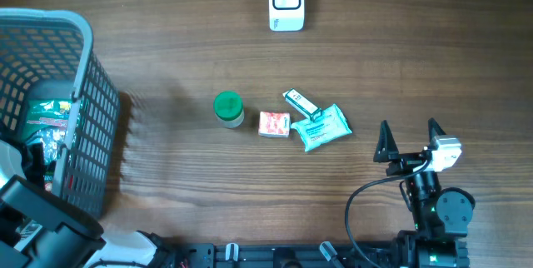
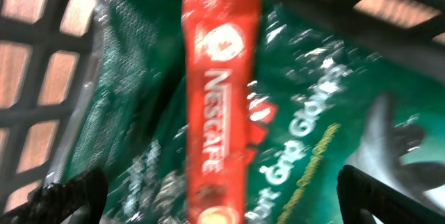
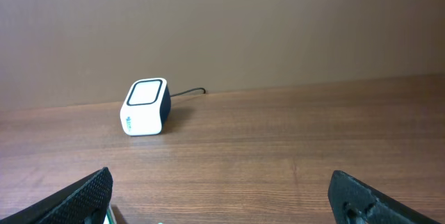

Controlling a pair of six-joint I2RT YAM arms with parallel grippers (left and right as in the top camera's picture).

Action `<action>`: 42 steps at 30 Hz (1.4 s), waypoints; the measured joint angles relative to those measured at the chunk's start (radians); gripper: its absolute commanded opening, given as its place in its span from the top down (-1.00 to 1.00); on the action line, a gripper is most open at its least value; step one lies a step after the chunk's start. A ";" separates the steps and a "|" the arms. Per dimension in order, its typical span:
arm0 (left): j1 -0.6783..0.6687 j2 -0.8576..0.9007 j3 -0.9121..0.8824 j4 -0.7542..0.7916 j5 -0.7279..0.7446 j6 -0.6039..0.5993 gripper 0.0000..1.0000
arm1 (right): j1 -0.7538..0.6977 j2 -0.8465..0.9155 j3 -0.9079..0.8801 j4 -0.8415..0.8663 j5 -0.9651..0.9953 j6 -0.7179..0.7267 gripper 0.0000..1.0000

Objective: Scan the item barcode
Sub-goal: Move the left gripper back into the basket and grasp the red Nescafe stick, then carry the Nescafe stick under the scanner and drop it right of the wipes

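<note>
Overhead: left arm [image 1: 33,210] in basket [image 1: 83,27]; right gripper [image 1: 410,139] spread, empty, near teal pouch [image 1: 323,126], red pack [image 1: 274,124], green-lid jar [image 1: 228,108] on table [image 1: 183,193]. Scanner [image 1: 286,2] well apart.
Left wrist: left gripper [image 2: 222,196] spread above Nescafe sachet [image 2: 219,106], loose in basket, not pinched.
Right wrist: scanner ahead, nothing blocking. Judge: between items; next grab sachet, turn barcode to scanner.

White scanner at 12 o'clock, four items in a row mid-table, more in the basket at 9 o'clock.
The white box-shaped barcode scanner [image 1: 286,2] [image 3: 146,107] stands upright at the table's 12 o'clock edge, its window dark-framed. Mid-table stands a green-lidded round jar [image 1: 228,108]. At its 3 o'clock are a small red-and-white carton [image 1: 274,124], then a slim white sachet [image 1: 300,103] lying slantwise just beside a crumpled teal plastic packet [image 1: 323,126]. In the grey mesh basket [image 1: 83,35], a red Nescafé stick sachet [image 2: 219,113] lies flat on a glossy green packet [image 2: 313,133].
</note>
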 measured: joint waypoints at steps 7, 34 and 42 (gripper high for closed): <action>0.000 -0.007 -0.129 0.200 -0.018 0.010 0.02 | 0.000 0.000 0.000 0.000 0.000 0.000 -0.99; 0.004 -0.133 0.284 -0.093 0.254 0.148 0.92 | 0.000 0.000 0.000 0.000 0.000 0.000 -0.99; -0.158 -0.370 0.526 0.350 1.255 -0.071 0.92 | 0.000 0.000 0.000 -0.001 0.000 0.000 -0.99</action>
